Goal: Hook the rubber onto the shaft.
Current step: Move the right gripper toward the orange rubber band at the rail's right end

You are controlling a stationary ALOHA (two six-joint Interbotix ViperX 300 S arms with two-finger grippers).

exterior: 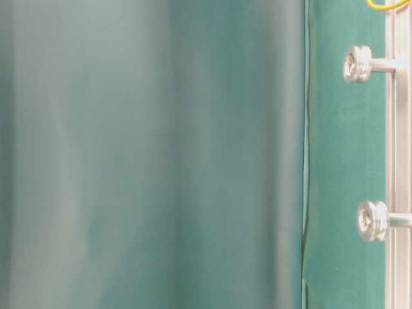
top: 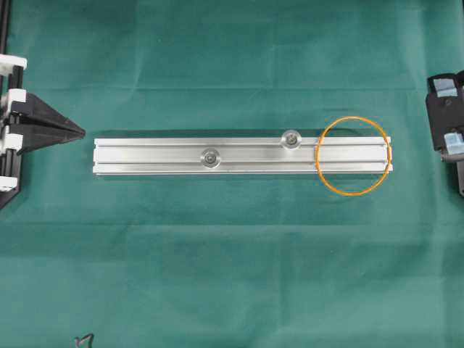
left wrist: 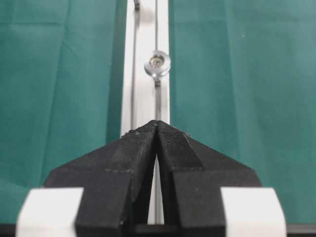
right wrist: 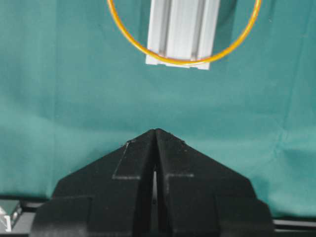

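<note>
- Right gripper (right wrist: 156,131) fills the foreground of its wrist view: fingers pressed together, nothing between them, tips aimed at the rail's end.
- Green cloth (top: 232,275) covers the whole table.
- Aluminium rail (top: 217,156) lies lengthwise across the middle between the two arms.
- Left gripper (top: 81,132) sits near the rail's left end, jaws likewise closed and empty; apart from the rail, not touching.
- Rubber band (top: 324,178) lies flat as an open loop draped over the rail's right end, part on the rail, part on the cloth either side. Near the right gripper, well apart from the left.
- Two shafts stand up from the rail: right shaft (top: 291,138), just outside the loop, and left shaft (top: 211,156) nearer the middle.
- Status: nothing done yet. Band is on neither shaft, and no gripper holds it.
- Left to do, my read: open the right jaws, pinch the band, lift it, stretch it over a shaft head.
- Risk: thin cord lying flat on metal, easy to miss.
</note>
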